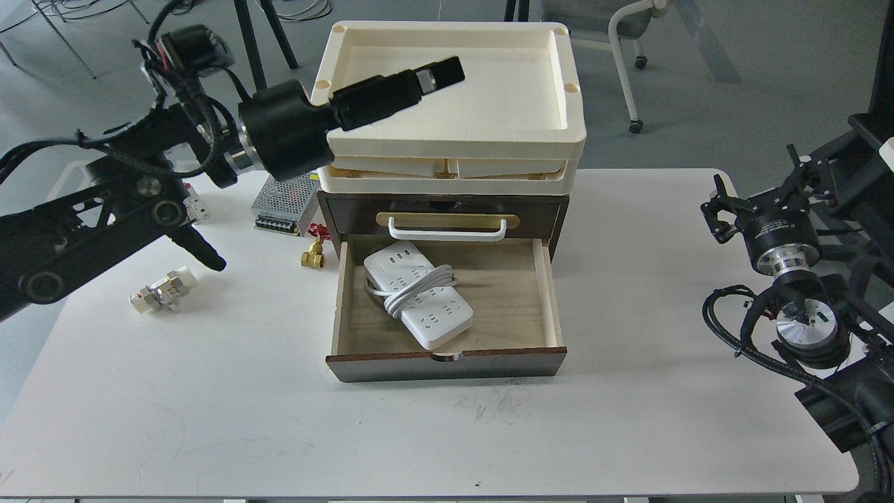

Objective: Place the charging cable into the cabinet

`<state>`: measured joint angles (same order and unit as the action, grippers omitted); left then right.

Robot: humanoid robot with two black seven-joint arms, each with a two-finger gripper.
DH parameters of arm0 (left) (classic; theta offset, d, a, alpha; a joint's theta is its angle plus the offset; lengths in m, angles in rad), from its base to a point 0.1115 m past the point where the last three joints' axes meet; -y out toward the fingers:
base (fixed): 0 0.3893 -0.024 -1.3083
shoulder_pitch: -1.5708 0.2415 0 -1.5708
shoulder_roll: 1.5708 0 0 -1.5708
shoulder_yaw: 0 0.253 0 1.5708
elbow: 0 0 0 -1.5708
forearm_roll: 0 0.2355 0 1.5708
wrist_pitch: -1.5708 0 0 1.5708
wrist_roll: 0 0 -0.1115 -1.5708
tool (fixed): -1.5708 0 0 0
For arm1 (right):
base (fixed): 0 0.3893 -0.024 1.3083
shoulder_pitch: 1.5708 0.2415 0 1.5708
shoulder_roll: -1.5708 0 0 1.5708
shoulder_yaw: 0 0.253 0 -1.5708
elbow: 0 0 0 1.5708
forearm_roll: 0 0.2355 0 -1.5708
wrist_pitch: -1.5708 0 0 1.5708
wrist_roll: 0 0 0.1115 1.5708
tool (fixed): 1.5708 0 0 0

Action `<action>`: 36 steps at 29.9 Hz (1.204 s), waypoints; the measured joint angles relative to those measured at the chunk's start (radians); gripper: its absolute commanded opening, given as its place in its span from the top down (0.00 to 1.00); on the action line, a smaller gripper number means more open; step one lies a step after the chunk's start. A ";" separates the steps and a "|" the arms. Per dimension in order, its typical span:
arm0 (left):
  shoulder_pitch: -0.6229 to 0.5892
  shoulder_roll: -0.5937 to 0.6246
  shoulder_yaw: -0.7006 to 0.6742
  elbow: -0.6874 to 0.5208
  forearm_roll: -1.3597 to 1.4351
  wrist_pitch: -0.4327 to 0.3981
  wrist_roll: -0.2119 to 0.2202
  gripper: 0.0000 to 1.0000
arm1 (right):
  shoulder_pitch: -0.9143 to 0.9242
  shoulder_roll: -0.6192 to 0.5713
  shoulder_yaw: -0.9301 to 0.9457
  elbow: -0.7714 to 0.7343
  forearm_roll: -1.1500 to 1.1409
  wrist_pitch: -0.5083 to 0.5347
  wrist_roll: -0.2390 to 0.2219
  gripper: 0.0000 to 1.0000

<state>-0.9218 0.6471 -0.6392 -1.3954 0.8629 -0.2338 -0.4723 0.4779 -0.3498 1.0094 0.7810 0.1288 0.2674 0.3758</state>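
Observation:
The charging cable (pixel 426 307), a white power strip with its cord coiled round the middle, lies flat and at an angle in the open bottom drawer (pixel 447 363) of the dark brown cabinet (pixel 545 209). Nothing holds it. My left gripper (pixel 436 72) is raised high above the cabinet, in front of the cream trays, well clear of the drawer. It is seen side-on as one dark bar, so its fingers cannot be told apart. My right gripper (pixel 714 208) rests at the right edge of the table, open and empty, far from the cabinet.
Stacked cream plastic trays (pixel 573 140) sit on top of the cabinet. Left of the cabinet lie a perforated metal power-supply box (pixel 283 202), a small brass fitting (pixel 312 257), a small white connector (pixel 162 293) and a white breaker (pixel 195 207) partly behind my left arm.

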 measured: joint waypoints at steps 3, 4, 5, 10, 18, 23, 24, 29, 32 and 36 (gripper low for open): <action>0.010 0.001 -0.093 0.059 -0.311 -0.014 0.056 0.01 | 0.001 0.001 0.000 0.000 0.000 0.000 -0.002 0.00; 0.012 0.001 -0.121 0.094 -0.401 -0.015 0.073 0.01 | 0.001 0.001 0.000 -0.001 0.000 0.000 -0.003 0.00; 0.012 0.001 -0.141 0.132 -0.466 -0.017 0.086 0.01 | 0.001 0.002 0.000 -0.001 0.000 0.000 -0.006 0.00; 0.018 -0.015 -0.196 0.430 -0.702 -0.044 0.126 0.00 | 0.001 0.004 -0.001 -0.003 0.000 0.002 -0.010 0.00; 0.042 -0.164 -0.195 0.805 -0.844 -0.185 0.221 0.00 | 0.020 0.009 0.005 -0.016 0.000 -0.001 -0.055 0.00; 0.110 -0.231 -0.202 0.876 -0.892 -0.251 0.238 0.00 | 0.022 0.008 0.016 -0.017 0.009 0.001 -0.060 0.00; 0.125 -0.240 -0.202 0.877 -0.908 -0.252 0.239 0.00 | 0.022 0.007 0.019 -0.017 0.011 0.001 -0.060 0.00; 0.183 -0.291 -0.202 0.879 -0.952 -0.255 0.239 0.00 | 0.022 0.003 0.021 -0.017 0.015 0.036 -0.060 0.00; 0.203 -0.313 -0.202 0.879 -0.955 -0.255 0.237 0.00 | 0.022 0.002 0.019 -0.017 0.015 0.051 -0.062 0.00; 0.216 -0.327 -0.201 0.879 -0.955 -0.255 0.229 0.00 | 0.023 0.000 0.012 -0.017 0.014 0.052 -0.079 0.00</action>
<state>-0.7058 0.3200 -0.8404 -0.5169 -0.0922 -0.4889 -0.2433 0.5005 -0.3495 1.0215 0.7638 0.1428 0.3193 0.2963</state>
